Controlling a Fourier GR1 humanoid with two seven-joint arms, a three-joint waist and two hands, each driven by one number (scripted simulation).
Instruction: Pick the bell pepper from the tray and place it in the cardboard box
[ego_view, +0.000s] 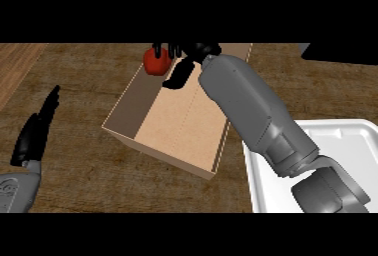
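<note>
Over the far end of the cardboard box (177, 125), the right hand (181, 50) has its fingers curled round the red bell pepper (156, 62), holding it above the box's left wall. The white tray (347, 150) sits at the right. The left hand (37, 130) rests open at the left edge, fingers straight.

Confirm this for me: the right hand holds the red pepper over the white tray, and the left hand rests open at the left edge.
Not quite. In the head view the right hand holds the red pepper over the far end of the cardboard box, not over the white tray. The left hand does rest open at the left edge.
</note>
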